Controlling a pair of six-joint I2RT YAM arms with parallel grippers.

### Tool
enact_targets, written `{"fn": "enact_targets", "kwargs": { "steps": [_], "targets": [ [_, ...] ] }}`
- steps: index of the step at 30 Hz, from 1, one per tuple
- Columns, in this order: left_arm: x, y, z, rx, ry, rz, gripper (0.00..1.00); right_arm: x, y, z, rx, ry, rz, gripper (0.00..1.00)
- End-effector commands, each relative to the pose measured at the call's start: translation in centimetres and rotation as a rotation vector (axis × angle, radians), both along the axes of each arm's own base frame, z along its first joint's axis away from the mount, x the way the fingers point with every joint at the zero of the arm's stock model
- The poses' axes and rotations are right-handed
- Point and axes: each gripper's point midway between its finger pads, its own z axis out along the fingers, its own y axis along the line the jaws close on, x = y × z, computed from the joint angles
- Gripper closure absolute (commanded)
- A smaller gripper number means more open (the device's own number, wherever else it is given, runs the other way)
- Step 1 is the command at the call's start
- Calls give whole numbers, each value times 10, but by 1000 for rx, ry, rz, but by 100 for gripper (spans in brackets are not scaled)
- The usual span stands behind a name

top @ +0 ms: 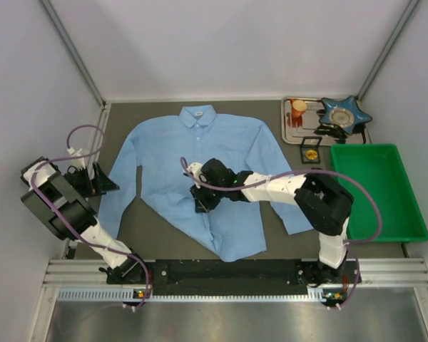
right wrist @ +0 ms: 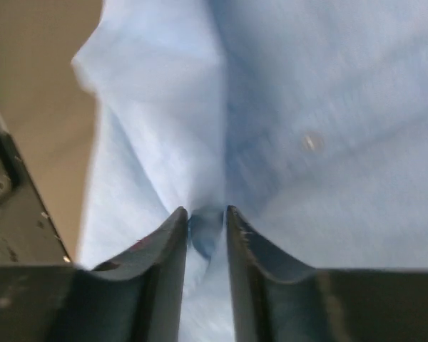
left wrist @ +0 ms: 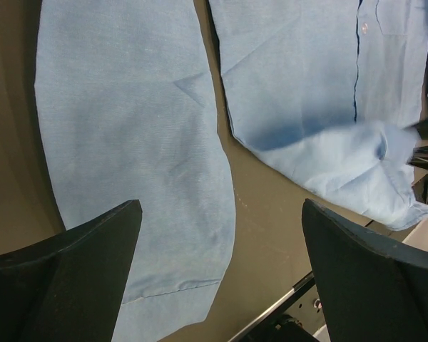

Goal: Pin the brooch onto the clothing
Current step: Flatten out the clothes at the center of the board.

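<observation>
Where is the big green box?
In the top view, the green bin sits on the right side, beside the blue shirt and in front of the metal tray.

Nothing legible — collar label (top: 197, 112) on the shirt (top: 228, 149) too small

Robotics lab, a walled-in test cell.
Plain white panel walls (top: 235, 43) framed by bare aluminium struts (top: 70, 50); dark mat (top: 164, 239) as tabletop. Left arm (top: 57, 203) and right arm (top: 321, 203) bolted to a slotted metal rail (top: 228, 271) along the near edge, with purple cables (top: 86, 127) looping loose. Green plastic bin (top: 364, 148) at the right, steel tray (top: 288, 135) in the far right corner.
</observation>
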Motion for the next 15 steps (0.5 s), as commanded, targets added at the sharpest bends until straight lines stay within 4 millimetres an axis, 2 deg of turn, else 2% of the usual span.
{"fn": "enact_targets", "kwargs": {
  "steps": [1, 2, 4, 5, 8, 12, 15],
  "targets": [
    [2, -1, 16, 12, -62, -16, 1, -13, -28, -12, -62, 87, -10, 51],
    [1, -2, 16, 7, -58, -18, 1, -11, -30, -10, -63, 64, -9, 49],
    [0, -3, 17, 9, -64, -25, 1, -5, -28, 2, -45, 5, 10, 38],
    [0, -3, 18, 9, -66, -23, 1, 2, -21, 13, -24, -22, 9, 35],
    [0, -4, 20, 9, -73, -27, 1, 20, -8, 24, -18, -88, 1, 33],
    [1, -3, 23, 7, -79, -32, 1, 36, 8, 26, -8, -87, -15, 31],
    [4, -2, 26, 12, -93, -33, 1, 46, 14, 16, -23, -81, -27, 30]
  ]
}}
